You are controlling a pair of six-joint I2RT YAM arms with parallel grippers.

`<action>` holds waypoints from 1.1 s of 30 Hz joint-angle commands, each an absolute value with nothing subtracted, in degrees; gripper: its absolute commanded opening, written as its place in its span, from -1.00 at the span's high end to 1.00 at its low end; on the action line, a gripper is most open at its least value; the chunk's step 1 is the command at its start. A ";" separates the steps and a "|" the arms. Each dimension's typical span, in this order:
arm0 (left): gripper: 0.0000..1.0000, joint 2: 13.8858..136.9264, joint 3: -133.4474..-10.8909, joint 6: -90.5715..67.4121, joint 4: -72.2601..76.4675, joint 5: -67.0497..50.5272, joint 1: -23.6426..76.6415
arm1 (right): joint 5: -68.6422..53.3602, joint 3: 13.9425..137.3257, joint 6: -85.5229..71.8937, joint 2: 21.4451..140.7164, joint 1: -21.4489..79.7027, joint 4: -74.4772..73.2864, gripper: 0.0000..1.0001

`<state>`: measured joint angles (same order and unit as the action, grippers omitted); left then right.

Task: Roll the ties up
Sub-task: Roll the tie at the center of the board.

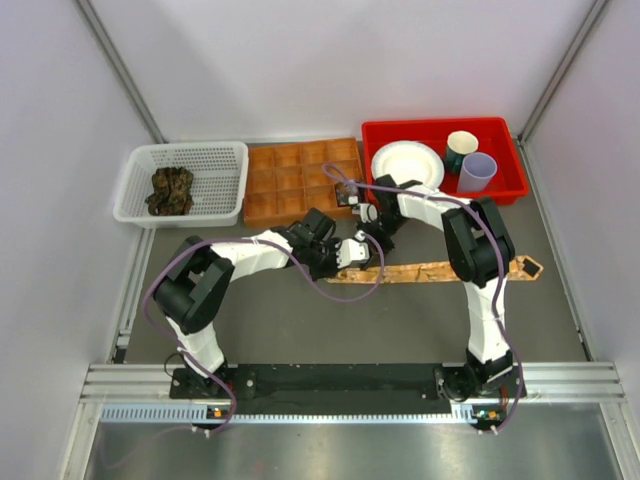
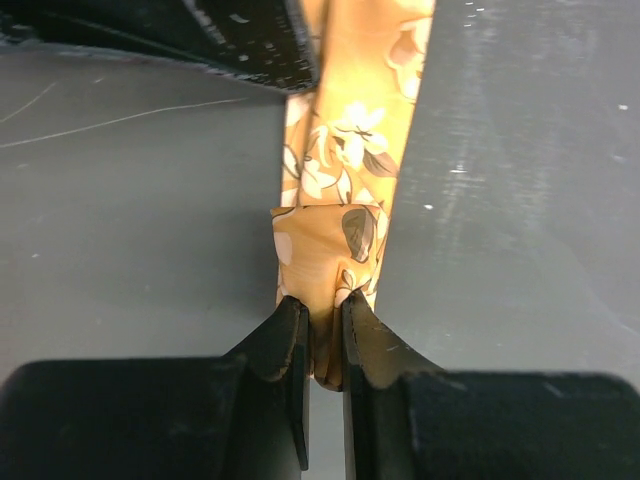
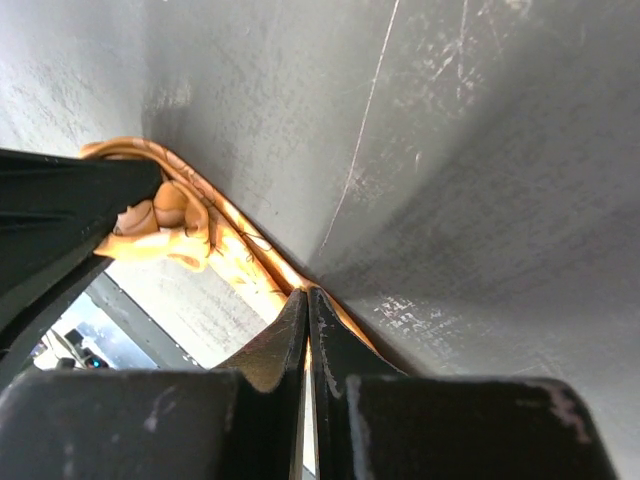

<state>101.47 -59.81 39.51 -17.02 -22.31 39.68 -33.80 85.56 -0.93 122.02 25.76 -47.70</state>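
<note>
Pinching the folded end of the tan-orange tie (image 2: pixel 345 140) with the left tool (image 2: pixel 323 335), fingers nearly together and the cloth squeezed between them. Printed with pale flowers and dark leaves, as seen from the left wrist. Pressed fully together at the right tool (image 3: pixel 307 305), with nothing between the fingers, tips down at the edge of the same tie, just beside the left tool. Laid flat on the dark worktop (image 1: pixel 300 320), from the folded end near the middle out to the right, passing under the right arm, with the pointed end beyond it. Heaped in the white basket (image 1: pixel 222 185) at the far left, the dark green-brown ties (image 1: pixel 170 190). Just beside the basket, a brown compartment tray (image 1: pixel 290 185); further right, a red bin (image 1: pixel 430 126) with a white plate (image 1: pixel 407 165) and two cups (image 1: pixel 478 172).
</note>
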 commanded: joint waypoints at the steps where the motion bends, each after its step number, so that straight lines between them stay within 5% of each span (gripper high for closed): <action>1: 1.00 100.81 -59.33 39.02 -15.99 -18.55 39.37 | -25.05 85.51 2.90 122.08 26.10 -47.63 1.00; 7: 1.00 102.13 -59.15 40.95 -18.37 -19.25 39.38 | -31.45 90.70 0.97 118.22 24.97 -51.67 0.96; 15: 1.00 102.66 -58.71 41.75 -18.90 -18.72 39.37 | -48.59 85.97 -10.87 113.47 24.61 -47.74 0.33; 33: 1.00 101.43 -56.78 42.98 -19.07 -19.16 39.37 | -48.16 76.29 -27.51 119.00 28.39 -24.26 0.29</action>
